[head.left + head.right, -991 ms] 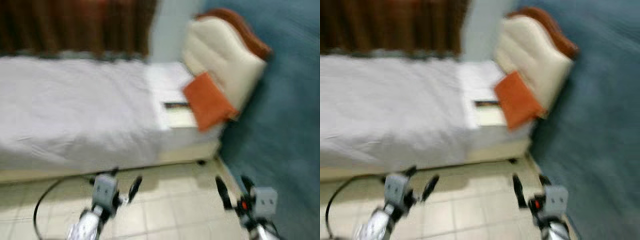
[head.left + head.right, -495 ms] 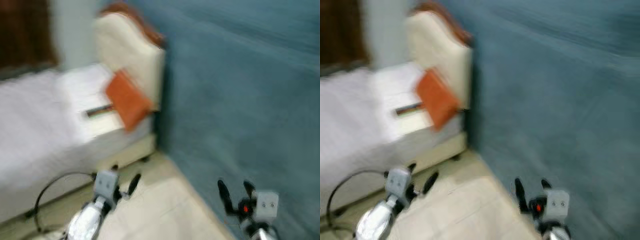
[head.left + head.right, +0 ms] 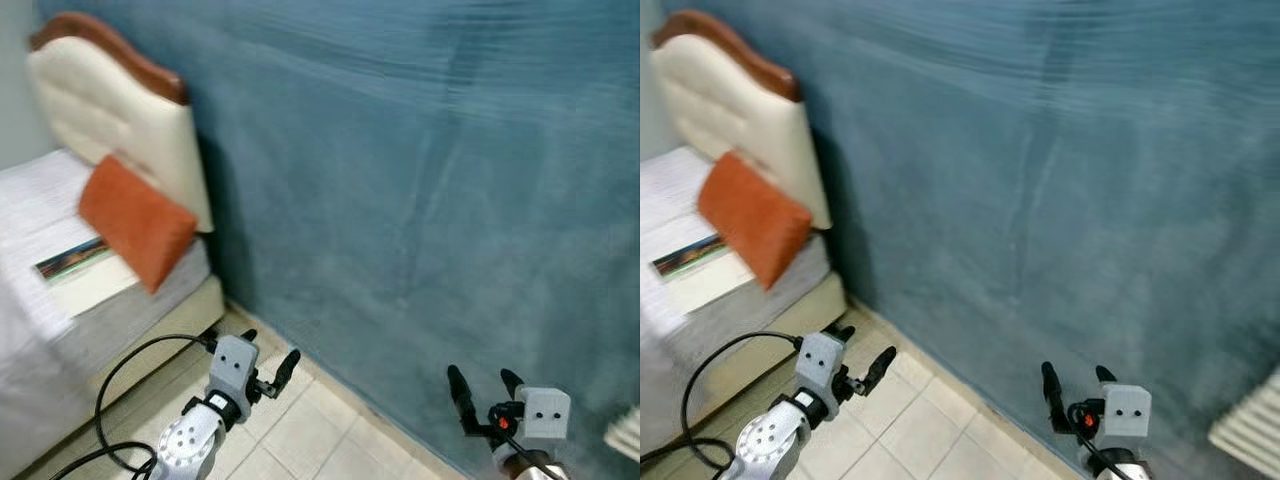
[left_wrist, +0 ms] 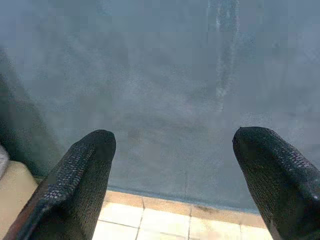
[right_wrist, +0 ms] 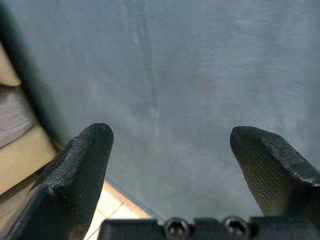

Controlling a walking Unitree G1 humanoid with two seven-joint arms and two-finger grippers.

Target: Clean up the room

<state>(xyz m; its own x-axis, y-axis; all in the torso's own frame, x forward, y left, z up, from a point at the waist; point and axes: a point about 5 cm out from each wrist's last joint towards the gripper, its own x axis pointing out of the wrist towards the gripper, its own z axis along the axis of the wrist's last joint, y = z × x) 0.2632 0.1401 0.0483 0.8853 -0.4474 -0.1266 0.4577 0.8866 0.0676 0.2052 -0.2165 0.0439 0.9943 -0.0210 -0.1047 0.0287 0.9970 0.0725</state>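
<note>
An orange pillow [image 3: 135,222] leans against the cream headboard [image 3: 110,110] of a white bed [image 3: 30,195] at the far left. A magazine [image 3: 70,260] lies on the bed beside the pillow. My left gripper [image 3: 268,352] hangs low over the tiled floor [image 3: 300,430], open and holding nothing. In the left wrist view it [image 4: 172,150] points at the blue wall. My right gripper [image 3: 484,385] is low on the right, close to that wall, open and holding nothing. The right wrist view has it [image 5: 170,150] aimed at the same wall.
A blue wall [image 3: 420,180] stands right in front, meeting the floor along a tiled strip. A black cable [image 3: 120,370] loops from my left gripper. A white ribbed radiator [image 3: 1250,425] sits at the far right edge.
The camera has swung to the right: the bed and pillow slid to the left edge and the blue wall now takes up most of the picture. Both grippers stay open.
</note>
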